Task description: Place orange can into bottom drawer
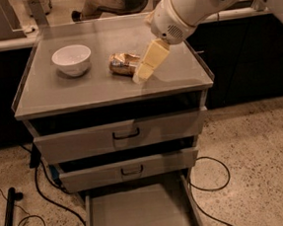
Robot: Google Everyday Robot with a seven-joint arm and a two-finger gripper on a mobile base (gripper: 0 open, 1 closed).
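Note:
The orange can (123,64) lies on its side on the grey cabinet top (80,93), right of the white bowl (71,59). My gripper (142,75) reaches down from the upper right on the white arm (186,7); its yellowish fingers (149,61) sit just right of the can, covering its right end. The bottom drawer (138,214) is pulled out at the cabinet's foot, and its flat floor holds nothing.
Two higher drawers with dark handles (126,134) (131,171) are slightly ajar. Black cables (211,178) lie on the speckled floor on both sides. A black rod (9,215) lies at lower left. A seated person (114,1) is behind the cabinet.

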